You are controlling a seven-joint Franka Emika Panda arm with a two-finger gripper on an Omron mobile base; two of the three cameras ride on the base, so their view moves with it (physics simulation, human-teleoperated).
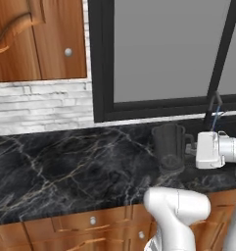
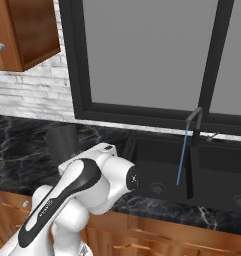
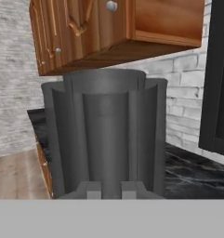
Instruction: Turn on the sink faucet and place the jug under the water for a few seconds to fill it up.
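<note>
The jug (image 3: 106, 135) looms right in front of the hand camera, its ribbed grey wall rising just past the two dark fingertips (image 3: 91, 189) of the claw (image 3: 108, 189). The tips sit low against the jug's near side, close together; whether they pinch a rib, merely touch, or stand just short of it, I cannot tell.

Taking the sink (image 2: 157, 167) as landmark: the jug (image 1: 169, 142) stands upright on the dark marble surface (image 1: 65, 166), to the sink's left, near the edge of the basin. The water (image 2: 182, 155) already runs as a thin blue line from the sink faucet (image 2: 194, 145) into the left basin, so the turning-on looks done and the carrying is what remains.

Risks, by my judgement:
- A push instead of a grip would slide or tip the jug along the surface, since the tips meet it low down.
- A thin hold on one rib could let it twist loose during the lift over the basin rim.
- The stream is narrow; stopping slightly off would let it miss the mouth.

Hard to read: in the right base view the arm's white elbow covers the jug's lower half. In the left base view the hand (image 1: 210, 149) hides the contact point, and the faucet stands just behind it.
</note>
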